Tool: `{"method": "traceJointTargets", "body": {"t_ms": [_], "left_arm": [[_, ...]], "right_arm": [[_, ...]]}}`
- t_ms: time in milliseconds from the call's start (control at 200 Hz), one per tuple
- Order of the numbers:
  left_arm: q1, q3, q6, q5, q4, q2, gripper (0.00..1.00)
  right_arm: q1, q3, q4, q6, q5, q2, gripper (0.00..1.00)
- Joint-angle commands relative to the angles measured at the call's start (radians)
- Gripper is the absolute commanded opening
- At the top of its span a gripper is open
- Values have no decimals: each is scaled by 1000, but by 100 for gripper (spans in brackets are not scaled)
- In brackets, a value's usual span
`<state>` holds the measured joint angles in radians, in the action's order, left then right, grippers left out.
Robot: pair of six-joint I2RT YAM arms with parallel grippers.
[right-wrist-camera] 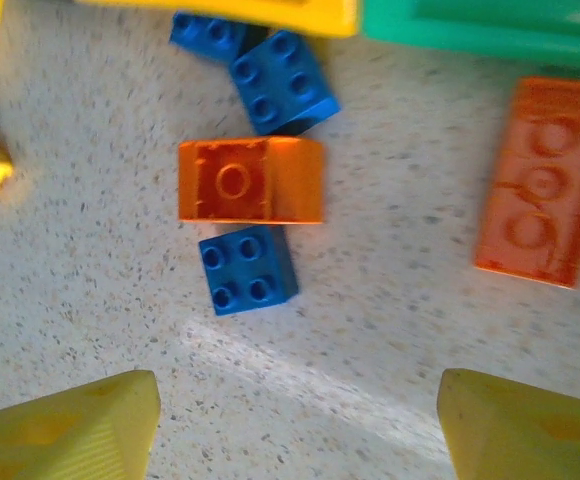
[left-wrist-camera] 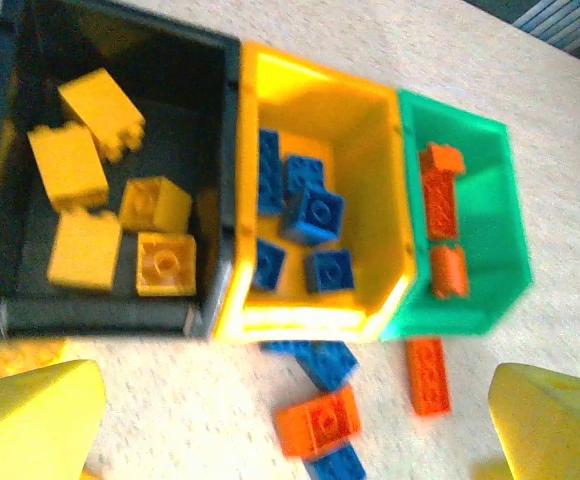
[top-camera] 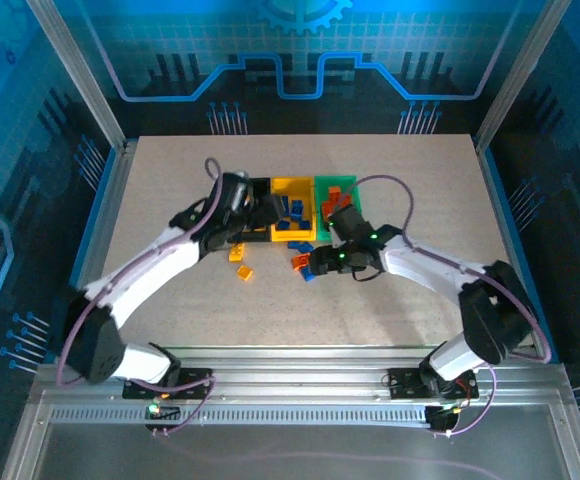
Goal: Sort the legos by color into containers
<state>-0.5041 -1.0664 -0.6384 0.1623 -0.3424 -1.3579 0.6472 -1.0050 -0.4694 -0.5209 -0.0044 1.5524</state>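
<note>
**Bins mostly filled; a loose cluster waits by the near walls**

We judge the sort to be well along. In the left wrist view the black bin (left-wrist-camera: 90,315) holds yellow bricks (left-wrist-camera: 67,165), the yellow bin (left-wrist-camera: 310,322) holds blue bricks (left-wrist-camera: 315,212), and the green bin (left-wrist-camera: 490,230) holds orange bricks (left-wrist-camera: 440,200). The bricks left to sort lie on the table (right-wrist-camera: 390,330) just near of the bins. An orange square brick (right-wrist-camera: 250,180) has one blue brick (right-wrist-camera: 248,270) just beside it on the near side and another blue brick (right-wrist-camera: 282,82) at its far side. A long orange brick (right-wrist-camera: 538,180) lies apart to the right, and a loose yellow brick (left-wrist-camera: 25,355) sits just in front of the black bin.

The step in hand looks like the approach to a pick. The right fingers (right-wrist-camera: 65,430) are spread wide and empty, touching nothing, and they hang above the table with the orange and blue pair ahead of them. We think the next move calls for coming down around a single brick. The orange square brick is crowded on its near and far sides, so its left and right faces are the free ones. The long orange brick is the clearer target for the green bin.

The left fingers (left-wrist-camera: 30,425) are also spread wide and hold nothing, above the bins' near edge. We think the loose yellow brick is the natural pick for them.
</note>
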Motion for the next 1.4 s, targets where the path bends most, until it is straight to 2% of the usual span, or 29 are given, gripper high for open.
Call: {"method": "traceJointTargets", "body": {"t_ms": [0,275,425,655,850,941,1081,1166,1396], "left_arm": [[-34,155,-73,-18,26,124,99],[-74,484,-224,39,-48,460,99],[-73,588,-274,58,-84,558,99],[-72,631,-298,87,-97,588,99],[-71,632,-280,109,-105,589,99],[-71,634,-270,115,-113,596,99],[-71,633,-262,121,-118,595,99],[-70,635,-264,112,-112,593,99],[-70,638,-274,93,-118,590,99]], "right_arm": [[57,-72,-1,59,48,97,75],[103,-208,-65,59,169,301,73],[121,-232,-83,55,199,354,67],[155,-246,-83,60,189,387,48],[173,-206,-33,86,95,280,34],[169,-209,-34,88,69,203,34],[134,-302,-58,89,109,152,35],[93,-400,-78,71,138,206,36],[16,-716,-162,35,216,469,38]]}}
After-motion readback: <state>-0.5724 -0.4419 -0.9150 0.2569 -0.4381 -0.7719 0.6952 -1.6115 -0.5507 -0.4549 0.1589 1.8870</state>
